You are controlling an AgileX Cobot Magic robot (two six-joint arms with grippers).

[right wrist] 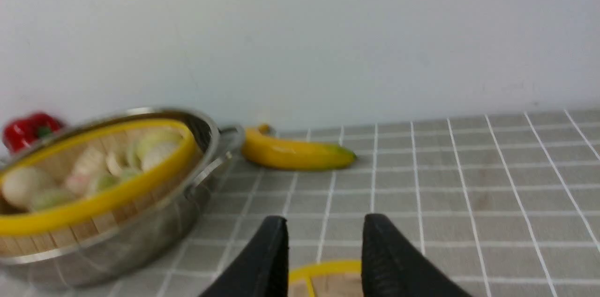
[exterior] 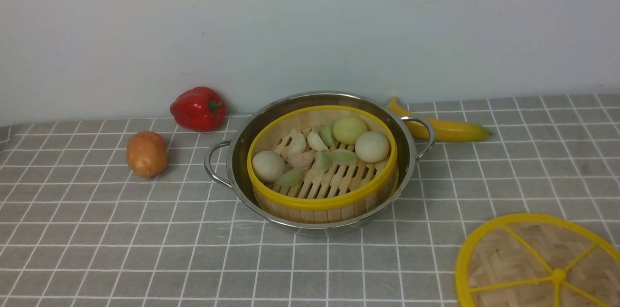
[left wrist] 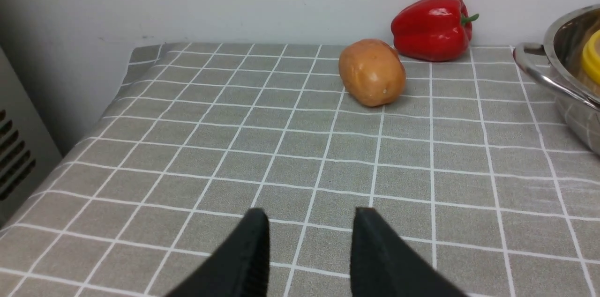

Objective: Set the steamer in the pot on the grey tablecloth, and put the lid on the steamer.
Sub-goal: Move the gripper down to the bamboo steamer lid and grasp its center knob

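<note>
On the grey tablecloth (exterior: 97, 249) the pot (exterior: 240, 147) holds the steamer (exterior: 322, 203), the lid (exterior: 513, 258), probably light and stiff, lies flat right of the pot, best pinched at its thick rim, and both the left gripper (left wrist: 311, 212) and right gripper (right wrist: 324, 217) stand open, holding nothing.

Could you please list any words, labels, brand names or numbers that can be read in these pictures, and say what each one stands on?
None: no view shows readable text.
The pot, the steamer, the lid, the red pepper, the potato and the banana show no print, label or number.
The grey tablecloth has only a grid of white lines.
</note>
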